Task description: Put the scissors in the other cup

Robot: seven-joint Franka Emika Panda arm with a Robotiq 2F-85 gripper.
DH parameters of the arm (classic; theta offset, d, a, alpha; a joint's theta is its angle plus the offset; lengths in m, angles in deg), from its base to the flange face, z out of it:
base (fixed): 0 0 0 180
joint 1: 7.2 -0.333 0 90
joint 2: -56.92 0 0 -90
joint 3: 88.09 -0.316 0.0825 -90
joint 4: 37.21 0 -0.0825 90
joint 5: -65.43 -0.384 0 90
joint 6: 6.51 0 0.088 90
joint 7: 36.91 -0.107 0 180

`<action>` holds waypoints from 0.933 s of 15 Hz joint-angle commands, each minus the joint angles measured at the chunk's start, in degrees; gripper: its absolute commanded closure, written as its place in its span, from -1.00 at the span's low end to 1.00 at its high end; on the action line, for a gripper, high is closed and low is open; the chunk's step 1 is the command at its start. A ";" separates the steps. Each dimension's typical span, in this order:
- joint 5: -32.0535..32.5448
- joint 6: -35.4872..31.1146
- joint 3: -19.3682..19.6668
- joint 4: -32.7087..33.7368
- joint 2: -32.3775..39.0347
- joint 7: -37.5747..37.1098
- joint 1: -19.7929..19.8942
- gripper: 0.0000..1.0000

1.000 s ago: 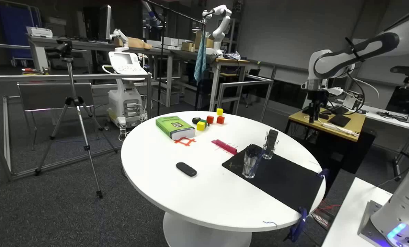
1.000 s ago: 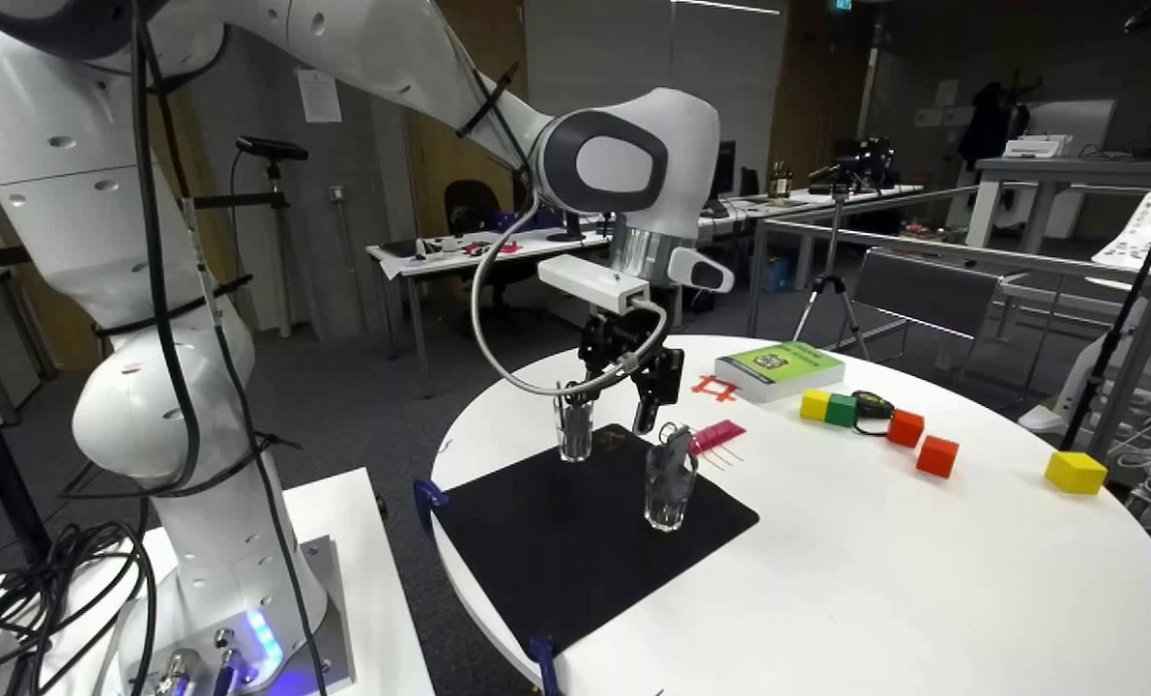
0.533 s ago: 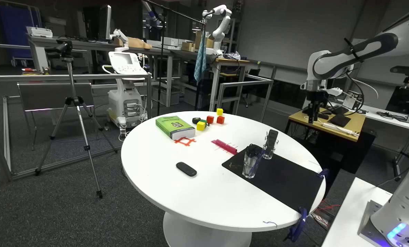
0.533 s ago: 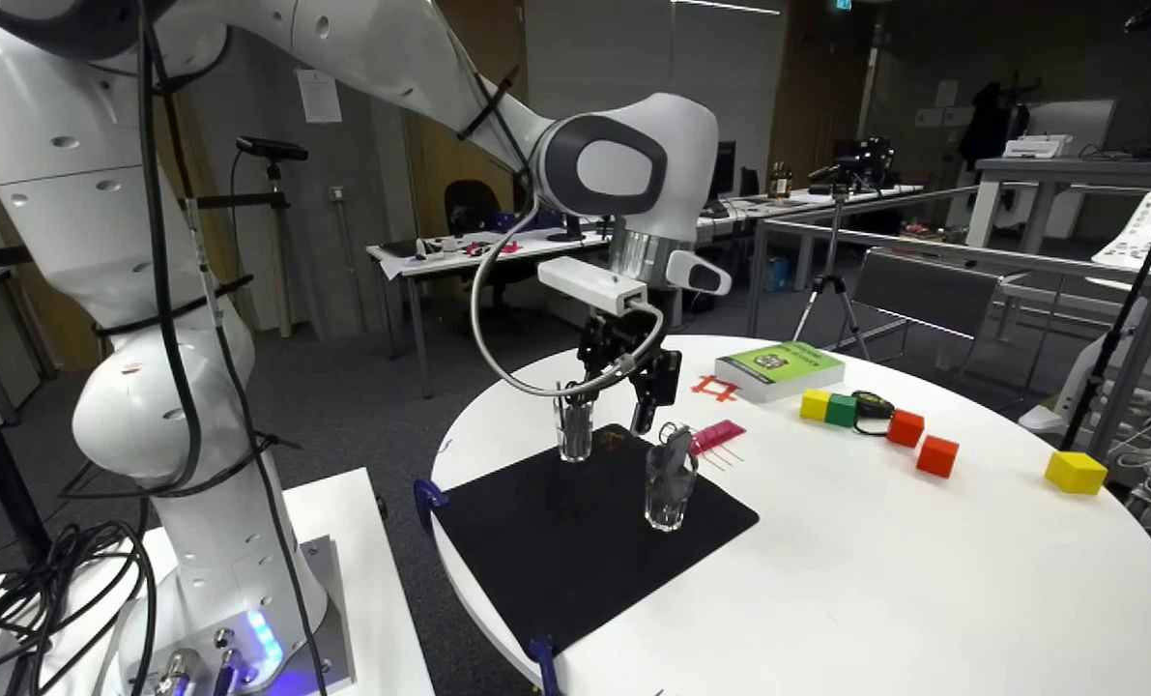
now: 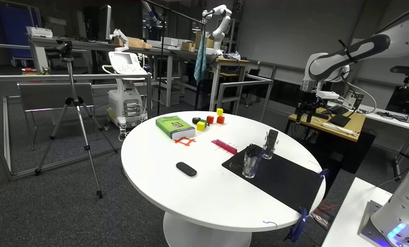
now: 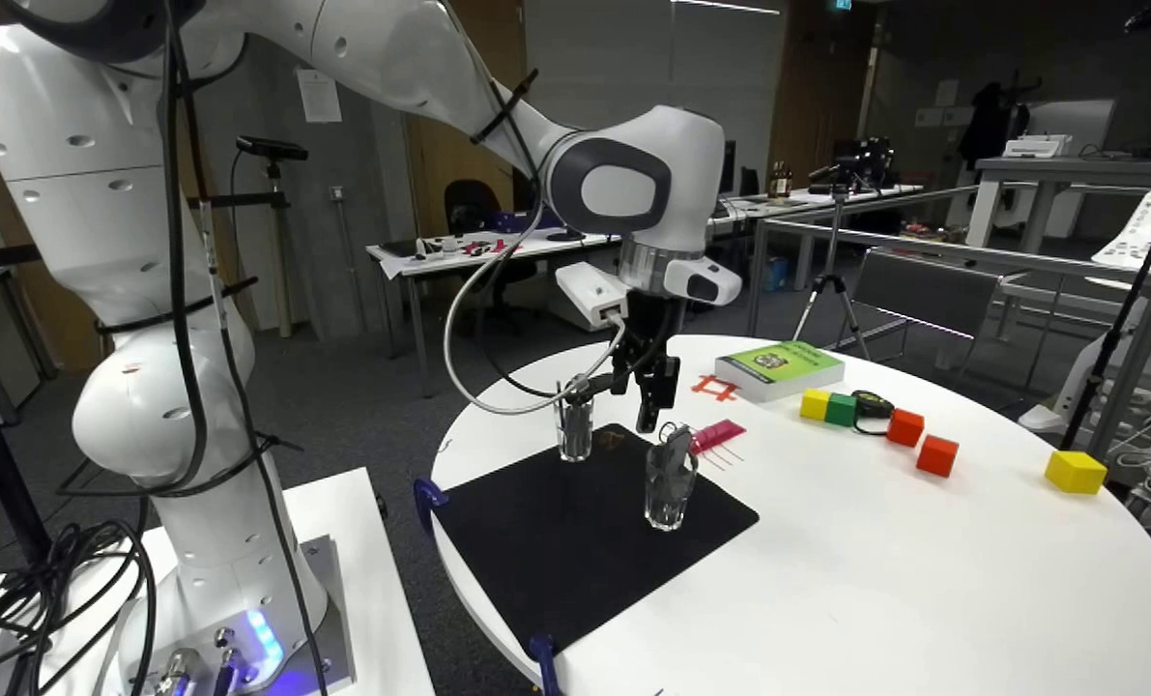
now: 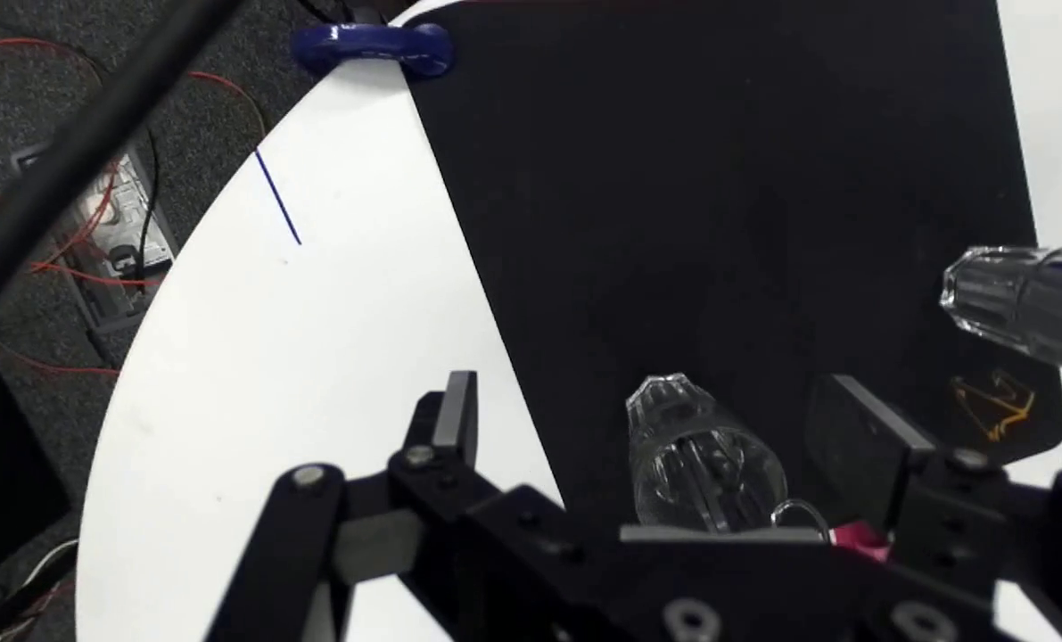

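Note:
Two clear glass cups stand on a black mat (image 6: 575,551). One cup (image 5: 249,168) holds dark handles that look like the scissors (image 5: 253,150), with something blue beside them; their blades are hard to make out. This cup also shows at the right of the wrist view (image 7: 999,299). The other cup (image 6: 667,503) holds a dark flat object (image 5: 272,137) with wire loops; in the wrist view this cup (image 7: 673,428) is below and between my fingers. My gripper (image 7: 651,388) is open and empty, above the cups; it also shows in an exterior view (image 5: 303,120).
A green book (image 5: 175,127), a red frame (image 5: 184,141), a pink piece (image 5: 225,146) and several coloured cubes (image 6: 937,456) lie on the round white table (image 5: 163,178). A flat black oval object (image 5: 186,169) lies there too. Blue clamps (image 5: 297,224) grip the table edge by the mat.
My gripper has turned about its vertical axis and shifted slightly, leftward in an exterior view, so its two fingers now show apart there. The cups and their contents have not moved.

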 commanded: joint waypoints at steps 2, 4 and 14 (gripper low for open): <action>-1.54 -3.27 -2.03 1.66 2.23 -8.03 0.78 -1.00; -0.99 -4.14 -2.75 2.45 3.12 -11.11 0.54 -1.00; -1.40 -7.84 -5.70 7.93 9.95 -24.96 -0.72 -1.00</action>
